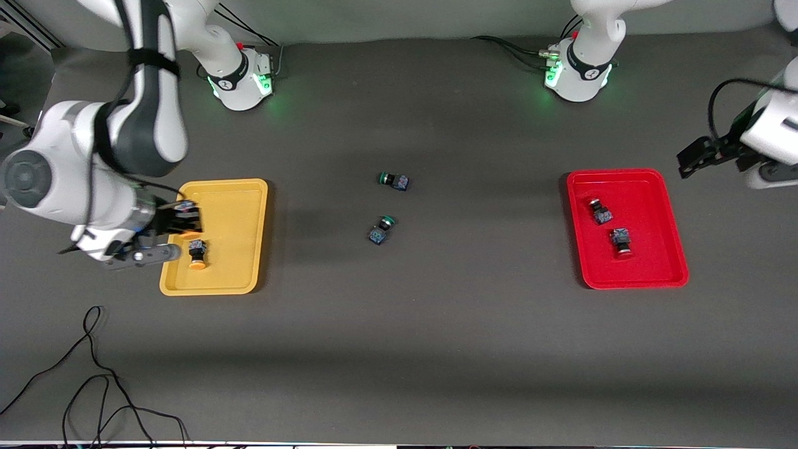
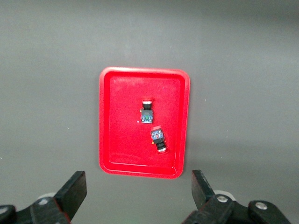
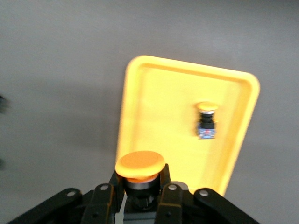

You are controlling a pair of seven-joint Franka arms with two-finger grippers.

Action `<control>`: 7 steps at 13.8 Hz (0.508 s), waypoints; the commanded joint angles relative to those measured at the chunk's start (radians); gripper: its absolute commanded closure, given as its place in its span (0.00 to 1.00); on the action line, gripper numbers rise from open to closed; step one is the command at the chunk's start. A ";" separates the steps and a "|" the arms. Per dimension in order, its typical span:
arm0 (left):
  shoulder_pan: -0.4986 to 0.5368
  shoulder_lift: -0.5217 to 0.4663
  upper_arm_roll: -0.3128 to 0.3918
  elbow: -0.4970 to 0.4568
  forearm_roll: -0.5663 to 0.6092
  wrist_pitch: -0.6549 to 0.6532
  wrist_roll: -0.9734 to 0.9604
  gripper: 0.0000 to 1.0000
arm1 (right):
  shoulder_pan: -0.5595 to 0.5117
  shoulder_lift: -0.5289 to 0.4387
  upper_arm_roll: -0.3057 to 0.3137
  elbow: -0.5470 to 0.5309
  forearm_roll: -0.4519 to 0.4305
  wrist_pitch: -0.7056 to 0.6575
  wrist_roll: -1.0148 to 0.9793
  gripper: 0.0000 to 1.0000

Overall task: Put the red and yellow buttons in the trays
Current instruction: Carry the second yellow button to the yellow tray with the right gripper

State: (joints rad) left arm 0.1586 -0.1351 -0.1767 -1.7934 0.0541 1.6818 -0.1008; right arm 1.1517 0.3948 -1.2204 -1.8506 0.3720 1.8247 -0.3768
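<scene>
Right gripper (image 3: 140, 186) clamping yellow button (image 3: 139, 166) over yellow tray (image 1: 243, 206), plain only wrist-on | left gripper (image 2: 135, 196) gaping empty above red tray (image 2: 107, 121)

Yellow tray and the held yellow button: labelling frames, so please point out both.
yellow tray (image 1: 240, 218), front view, one button lying in it.
held yellow button (image 3: 139, 164), right wrist view, orange-yellow cap, in right gripper (image 3: 140, 189).

left arm (image 1: 770, 134) cropped, held yellow button (image 3: 140, 168) body hidden
</scene>
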 commanded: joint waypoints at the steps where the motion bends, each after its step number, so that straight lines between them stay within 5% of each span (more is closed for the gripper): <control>1: -0.008 0.028 0.006 0.057 -0.004 -0.024 0.050 0.00 | 0.022 -0.010 0.002 -0.201 0.010 0.245 -0.095 0.84; 3: -0.004 0.028 0.008 0.055 -0.002 -0.028 0.061 0.00 | 0.023 0.027 0.053 -0.316 0.091 0.429 -0.097 0.84; 7: -0.004 0.043 0.008 0.062 0.009 -0.037 0.062 0.00 | -0.073 0.153 0.212 -0.323 0.281 0.462 -0.166 0.84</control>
State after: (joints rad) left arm 0.1593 -0.1072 -0.1734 -1.7652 0.0563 1.6784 -0.0577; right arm 1.1303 0.4705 -1.0653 -2.1941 0.5597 2.2732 -0.4730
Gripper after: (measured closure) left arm 0.000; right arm 0.670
